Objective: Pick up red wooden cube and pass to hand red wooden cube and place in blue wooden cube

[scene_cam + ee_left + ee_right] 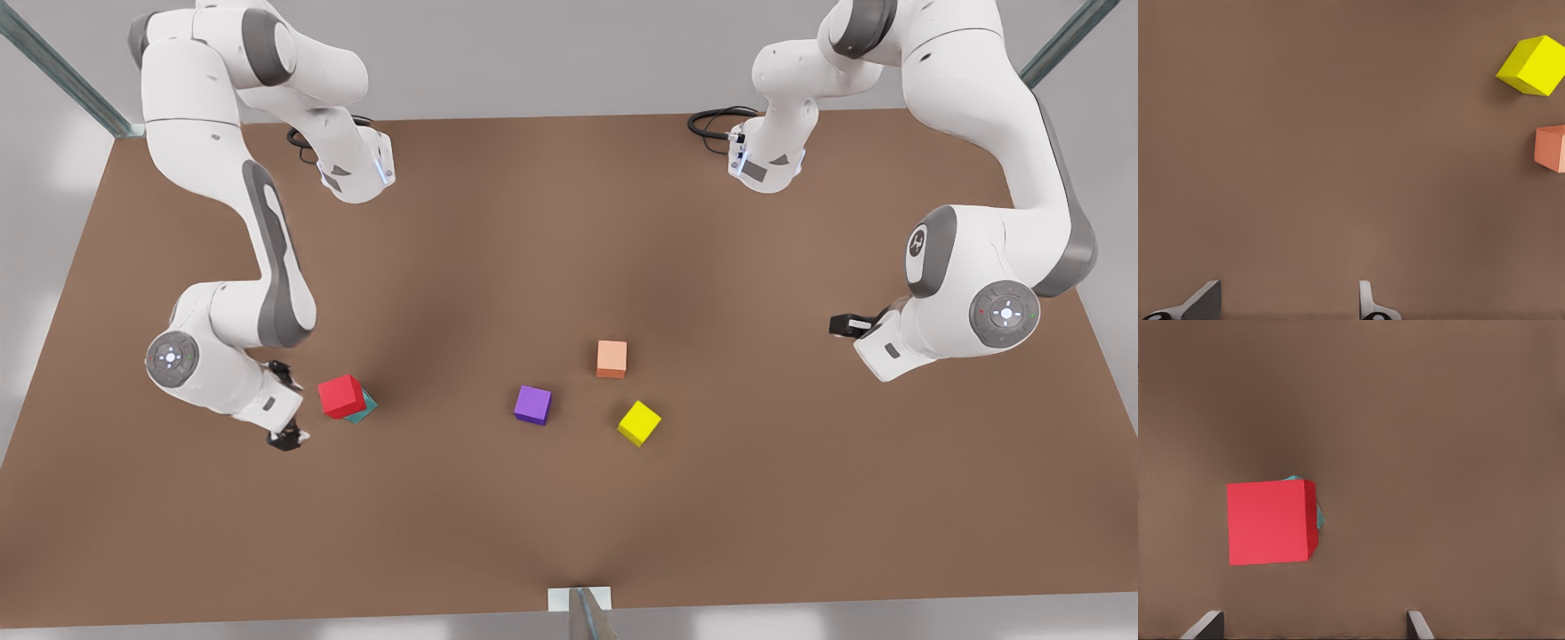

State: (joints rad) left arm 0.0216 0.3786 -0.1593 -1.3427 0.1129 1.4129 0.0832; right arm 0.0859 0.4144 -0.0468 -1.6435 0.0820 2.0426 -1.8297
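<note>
Red wooden cube (1269, 523) atop blue wooden cube (364, 408), beside right pincer (286, 404), spread empty.

Bench (569, 524) layout, front view.
Red wooden cube (341, 396) atop blue wooden cube (364, 409), toward front view's left; lower cube mostly covered.
Right pincer (286, 404) just beside stack, on its left-hand side, fingers apart, clear of stack.
Purple cube (532, 404) mid-bench.
Orange cube (612, 358) behind and rightward of it.
Yellow cube (639, 423) rightward of purple cube, nearer front edge.
Left pincer (846, 324) far on front view's right, fingers apart, well apart from all cubes.
</note>
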